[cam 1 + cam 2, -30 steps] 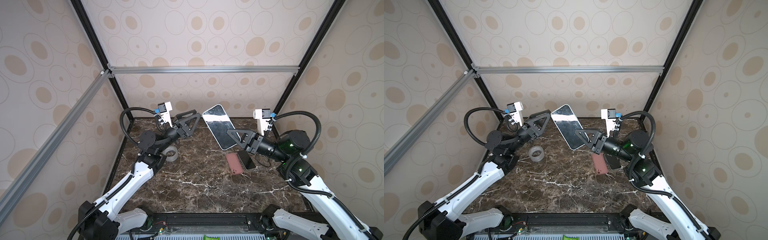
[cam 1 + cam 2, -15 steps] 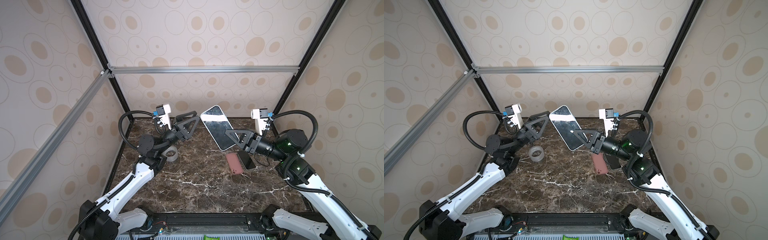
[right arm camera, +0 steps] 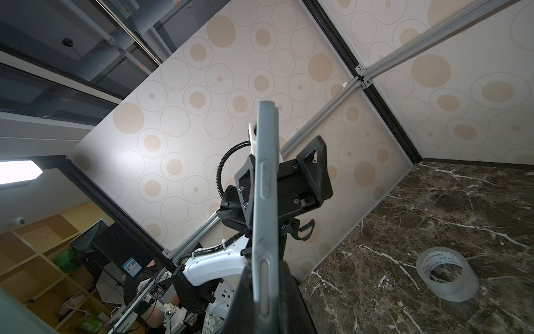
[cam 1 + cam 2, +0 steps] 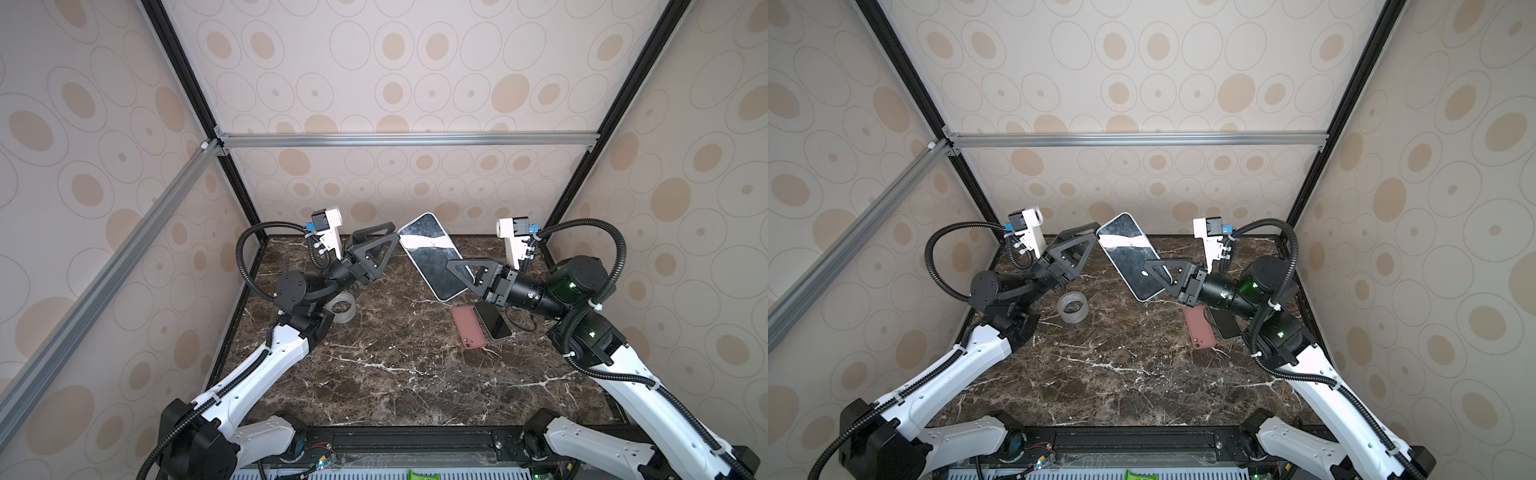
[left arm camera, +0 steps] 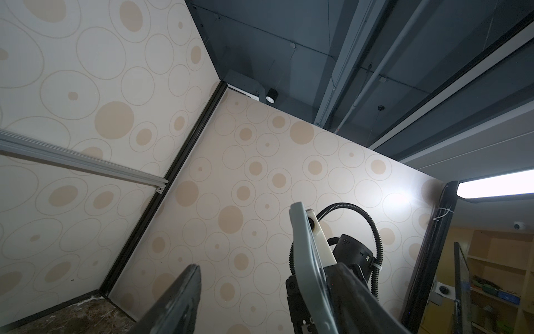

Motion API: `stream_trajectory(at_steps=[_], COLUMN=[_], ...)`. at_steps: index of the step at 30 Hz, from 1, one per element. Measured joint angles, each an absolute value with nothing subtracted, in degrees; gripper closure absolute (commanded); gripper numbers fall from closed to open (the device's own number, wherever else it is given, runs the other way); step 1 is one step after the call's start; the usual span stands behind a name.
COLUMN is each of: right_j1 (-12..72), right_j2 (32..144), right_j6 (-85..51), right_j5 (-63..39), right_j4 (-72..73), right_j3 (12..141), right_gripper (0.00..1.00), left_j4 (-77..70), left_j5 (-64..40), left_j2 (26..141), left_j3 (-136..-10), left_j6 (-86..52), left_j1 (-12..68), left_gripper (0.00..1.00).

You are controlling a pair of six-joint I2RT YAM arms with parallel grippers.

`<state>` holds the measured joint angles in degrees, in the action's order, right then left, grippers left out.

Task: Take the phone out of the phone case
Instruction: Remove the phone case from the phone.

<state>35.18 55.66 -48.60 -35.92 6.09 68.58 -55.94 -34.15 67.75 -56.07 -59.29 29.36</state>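
Two grippers meet at the phone [image 4: 432,253], held tilted above the far middle of the table [image 4: 374,374], still in its case [image 3: 264,202]. Right gripper [image 4: 453,264] clamps its lower end. Left gripper [image 4: 395,232] has moved in, jaws wide astride the upper end, apparently ready to pry.

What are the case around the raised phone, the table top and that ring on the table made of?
Phone case: probably soft plastic or silicone, matte pale grey-blue, with moulded button bumps along its edge. Table: looks like polished dark brown marble with white veins, or an imitation. Ring: seemingly a roll of clear plastic tape, translucent and glossy.
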Motion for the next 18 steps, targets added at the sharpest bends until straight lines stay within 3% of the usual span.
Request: stream_trajectory(at_steps=[3, 10, 18], right_j1=[35.11, 35.14, 35.14], right_j2=[55.75, 55.61, 56.12], right_j6=[-48.99, -44.27, -24.60], right_j5=[-35.99, -36.05, -34.65], right_j4=[6.46, 3.29, -20.03], right_j3=[68.55, 69.10, 79.33], right_gripper=[1.00, 1.00, 1.00], left_j4=[-56.27, -54.54, -30.48], left_j5=[-34.20, -34.04, -34.98], left_j2=[68.03, 67.96, 67.85], left_j3=[-56.07, -56.40, -70.24], left_j6=[-59.44, -59.16, -46.50], left_j1=[29.41, 29.19, 26.89], left_gripper=[0.36, 0.22, 0.23])
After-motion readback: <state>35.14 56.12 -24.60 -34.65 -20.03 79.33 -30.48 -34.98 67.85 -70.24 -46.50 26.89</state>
